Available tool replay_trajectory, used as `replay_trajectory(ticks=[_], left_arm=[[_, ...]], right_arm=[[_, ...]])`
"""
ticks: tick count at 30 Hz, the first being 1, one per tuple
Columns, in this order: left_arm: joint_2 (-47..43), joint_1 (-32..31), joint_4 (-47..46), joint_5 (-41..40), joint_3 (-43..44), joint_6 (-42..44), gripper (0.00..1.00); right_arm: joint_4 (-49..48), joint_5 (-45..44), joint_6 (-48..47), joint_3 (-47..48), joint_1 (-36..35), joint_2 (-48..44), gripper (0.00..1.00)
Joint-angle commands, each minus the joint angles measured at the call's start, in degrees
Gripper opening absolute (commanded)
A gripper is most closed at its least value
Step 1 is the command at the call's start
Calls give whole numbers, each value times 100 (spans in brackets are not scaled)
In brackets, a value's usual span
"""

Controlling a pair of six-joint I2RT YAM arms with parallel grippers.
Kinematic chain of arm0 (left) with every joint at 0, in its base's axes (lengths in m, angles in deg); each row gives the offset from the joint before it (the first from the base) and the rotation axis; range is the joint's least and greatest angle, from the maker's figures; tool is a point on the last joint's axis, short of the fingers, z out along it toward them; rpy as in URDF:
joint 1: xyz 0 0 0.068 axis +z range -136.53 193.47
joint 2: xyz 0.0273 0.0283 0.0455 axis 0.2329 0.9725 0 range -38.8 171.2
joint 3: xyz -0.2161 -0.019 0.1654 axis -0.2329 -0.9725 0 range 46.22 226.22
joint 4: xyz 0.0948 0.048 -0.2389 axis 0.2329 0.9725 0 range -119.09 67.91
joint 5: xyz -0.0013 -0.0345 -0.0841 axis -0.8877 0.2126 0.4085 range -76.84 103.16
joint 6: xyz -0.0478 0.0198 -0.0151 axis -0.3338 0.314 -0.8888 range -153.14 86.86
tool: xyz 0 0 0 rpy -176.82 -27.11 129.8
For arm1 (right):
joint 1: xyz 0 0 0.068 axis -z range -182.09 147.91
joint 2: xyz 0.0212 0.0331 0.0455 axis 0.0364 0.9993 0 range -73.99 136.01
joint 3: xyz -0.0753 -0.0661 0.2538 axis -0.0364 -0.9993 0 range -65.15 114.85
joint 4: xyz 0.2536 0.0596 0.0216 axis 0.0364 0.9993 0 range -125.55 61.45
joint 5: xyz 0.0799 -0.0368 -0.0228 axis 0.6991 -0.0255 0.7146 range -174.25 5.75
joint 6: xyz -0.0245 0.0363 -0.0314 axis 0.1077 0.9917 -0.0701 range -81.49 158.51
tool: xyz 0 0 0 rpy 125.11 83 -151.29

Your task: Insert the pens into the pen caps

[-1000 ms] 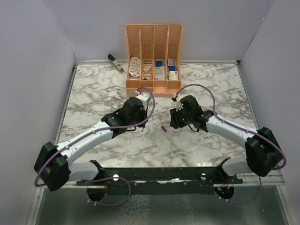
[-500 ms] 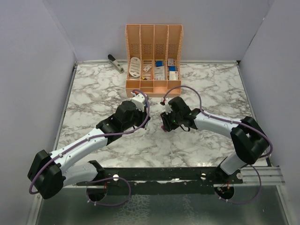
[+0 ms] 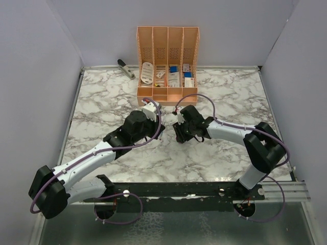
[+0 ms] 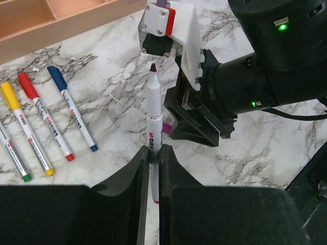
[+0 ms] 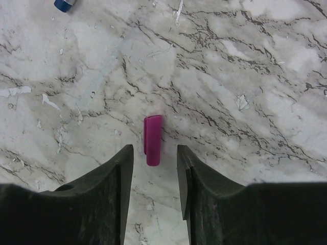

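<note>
On the marble table (image 5: 255,76), mid-workspace, both arms meet close together.

1. Left gripper (image 4: 153,153): clamped on the barrel of the purple-tipped pen (image 4: 155,112), uncapped. The pen stands out forward from the jaws, nib end away from the wrist and pointing toward the right arm's wrist.

2. Right gripper (image 5: 153,149): jaws apart, holding nothing. It is lowered over the purple cap (image 5: 153,140), which lies flat on the marble between the 2 fingers (image 5: 122,173), touching neither and a little nearer the left-hand one in the right wrist view.

3. Governing relation: the cap's long axis runs along the fingers' length, square to the line on which they close. Judgement: closing now would pinch the cap across its narrow sides, the wanted hold. The right arm is plainly the nearer to the cap; the left is occupied with the pen.

4. Other pens (image 4: 51,122): 4 lie side by side near the organiser, well clear of both grippers. 3 show yellow, red and blue caps fitted; the 4th runs out of view.

5. Risk, as judgement: the off-centre cap may slide or roll as one finger meets it first.
</note>
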Motion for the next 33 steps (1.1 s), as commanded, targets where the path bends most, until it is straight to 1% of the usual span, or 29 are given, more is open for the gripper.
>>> replay_trajectory(ticks=[1,11,14,18,28,33], left_arm=[[-106,-15,-43,-128,-13,-30,0],[-453,0,-53,-517,-132,-77,0],[-535,5,-44,-576,-170,-95,0],[-627,12,2,-660,-195,-101,0],[-861,53,196,-776,-217,-57,0],[-903,79,280,-768,-190,-11,0]], right_arm=[[-82,88,-69,202,-80,172,40],[36,-5,-5,321,-150,445,39],[139,-102,38,367,-167,547,38],[363,-245,120,443,-184,652,35],[1153,-850,354,463,-348,656,34],[1184,-985,439,377,-422,698,33]])
